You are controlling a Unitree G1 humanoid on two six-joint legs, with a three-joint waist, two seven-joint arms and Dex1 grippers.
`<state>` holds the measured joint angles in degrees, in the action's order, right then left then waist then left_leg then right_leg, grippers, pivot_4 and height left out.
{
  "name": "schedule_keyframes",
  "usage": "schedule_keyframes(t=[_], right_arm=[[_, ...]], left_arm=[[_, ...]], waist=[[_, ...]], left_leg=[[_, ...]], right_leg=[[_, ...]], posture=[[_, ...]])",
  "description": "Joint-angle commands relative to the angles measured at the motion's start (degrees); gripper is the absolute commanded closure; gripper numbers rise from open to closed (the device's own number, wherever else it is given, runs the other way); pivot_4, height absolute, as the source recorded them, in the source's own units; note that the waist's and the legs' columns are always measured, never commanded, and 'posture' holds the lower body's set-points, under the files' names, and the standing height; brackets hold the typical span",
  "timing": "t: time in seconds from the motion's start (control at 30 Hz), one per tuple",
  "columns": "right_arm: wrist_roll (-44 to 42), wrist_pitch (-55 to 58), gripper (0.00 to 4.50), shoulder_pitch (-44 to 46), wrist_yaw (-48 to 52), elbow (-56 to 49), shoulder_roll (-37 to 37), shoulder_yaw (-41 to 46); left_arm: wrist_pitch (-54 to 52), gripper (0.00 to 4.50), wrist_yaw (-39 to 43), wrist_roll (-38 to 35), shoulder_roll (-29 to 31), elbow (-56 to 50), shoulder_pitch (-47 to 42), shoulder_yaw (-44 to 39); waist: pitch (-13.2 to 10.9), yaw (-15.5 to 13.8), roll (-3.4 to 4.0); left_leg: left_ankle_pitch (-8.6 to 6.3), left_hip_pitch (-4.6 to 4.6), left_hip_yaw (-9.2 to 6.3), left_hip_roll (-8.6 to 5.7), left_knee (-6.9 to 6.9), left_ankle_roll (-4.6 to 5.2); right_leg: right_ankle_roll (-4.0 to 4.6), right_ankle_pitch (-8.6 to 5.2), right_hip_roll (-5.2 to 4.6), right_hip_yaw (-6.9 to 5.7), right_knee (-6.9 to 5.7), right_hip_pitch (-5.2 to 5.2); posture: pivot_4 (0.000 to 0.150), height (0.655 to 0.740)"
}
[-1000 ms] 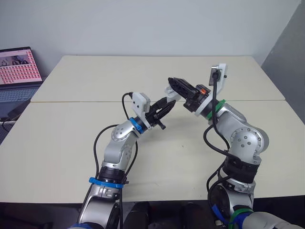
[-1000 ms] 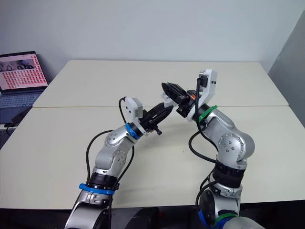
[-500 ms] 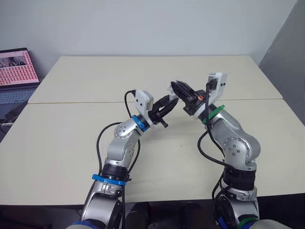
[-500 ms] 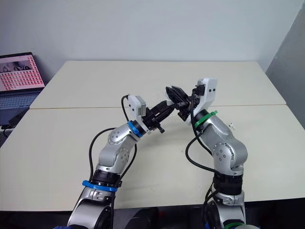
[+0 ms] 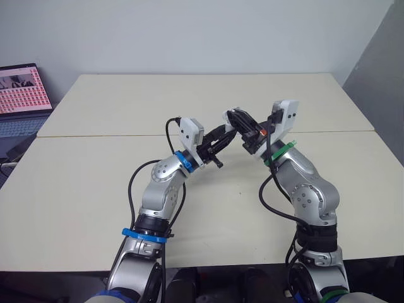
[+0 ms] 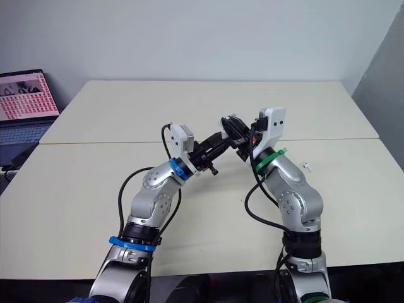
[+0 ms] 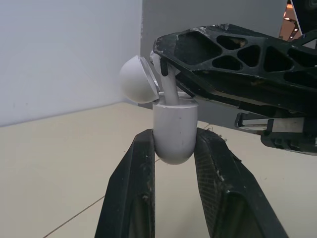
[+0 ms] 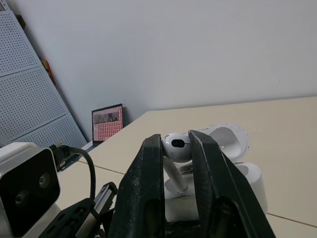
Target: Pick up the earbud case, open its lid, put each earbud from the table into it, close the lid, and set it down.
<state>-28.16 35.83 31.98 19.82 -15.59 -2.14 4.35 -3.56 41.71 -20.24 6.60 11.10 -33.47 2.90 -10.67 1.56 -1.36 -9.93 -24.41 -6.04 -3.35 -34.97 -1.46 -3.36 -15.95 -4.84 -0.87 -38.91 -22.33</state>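
In the left eye view, the left gripper and the right gripper meet tip to tip, raised above the middle of the pale table. An open laptop sits far out beyond the left arm. In the right eye view, a second earbud lies on the table on the outer side of the right arm, well apart from both grippers. In the left wrist view, the left gripper's fingers are clamped on the rounded lower half of the white earbud case, which stands upright between them. Its lid is swung open and tilted back. The right gripper's black fingers reach in across the top of the case, and the stem of an earbud stands in the case's mouth. In the right wrist view, the right gripper's fingers are set narrow and pinch the head of that earbud, with its stem pointing down into the case just beyond the fingertips. The open lid rises behind it.
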Motion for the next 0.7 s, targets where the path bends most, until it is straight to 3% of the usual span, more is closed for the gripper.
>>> schedule_keyframes(t=[0.03, 0.07, 0.3, 0.5, 0.7], right_arm=[[0.2, -1.7, 4.12, -0.2, -0.2, -0.4, -0.5, -0.6], [0.2, -1.8, 4.12, -0.3, -0.2, -0.3, -0.6, -0.8], [-0.6, -1.9, 1.66, -1.1, -0.5, -0.6, -1.1, -1.5], [-1.5, -1.8, 1.66, -1.0, -0.5, -1.1, -1.3, -1.0], [-11.6, 4.5, 1.66, 3.9, -2.4, -8.3, -4.0, 4.8]], left_arm=[[0.5, 3.71, 0.2, -1.0, -0.3, -2.0, -1.6, -0.6], [0.5, 3.71, 0.3, -1.0, -0.4, -2.0, -1.7, -0.6], [0.5, 3.71, 0.3, -0.9, -0.3, -2.1, -1.6, -0.6], [0.3, 3.71, 0.3, -0.8, -0.3, -2.3, -1.4, -0.7], [0.3, 3.71, 0.5, -0.4, 0.8, -2.2, 0.4, -1.2]], waist=[[0.0, 0.0, 0.00], [0.0, 0.0, 0.00], [0.0, 0.0, 0.00], [0.0, 0.0, 0.00], [0.0, 0.0, 0.04]], left_leg=[[0.00, 0.00, 0.00, 0.00, 0.00, 0.00], [0.00, 0.00, 0.00, 0.00, 0.00, 0.00], [0.00, 0.00, 0.00, 0.00, 0.00, 0.00], [0.00, 0.00, 0.00, 0.00, 0.00, 0.00], [0.00, 0.00, -0.01, 0.00, 0.00, 0.00]], right_leg=[[0.00, 0.00, 0.00, 0.00, 0.00, 0.00], [0.00, 0.00, 0.00, 0.00, 0.00, 0.00], [0.00, 0.00, 0.00, 0.01, 0.00, 0.00], [0.00, 0.00, 0.00, 0.00, 0.00, 0.00], [0.00, 0.00, 0.00, 0.00, 0.00, 0.00]], posture=[[0.150, 0.7400], [0.150, 0.7400], [0.150, 0.7400], [0.150, 0.7400], [0.150, 0.7400]])
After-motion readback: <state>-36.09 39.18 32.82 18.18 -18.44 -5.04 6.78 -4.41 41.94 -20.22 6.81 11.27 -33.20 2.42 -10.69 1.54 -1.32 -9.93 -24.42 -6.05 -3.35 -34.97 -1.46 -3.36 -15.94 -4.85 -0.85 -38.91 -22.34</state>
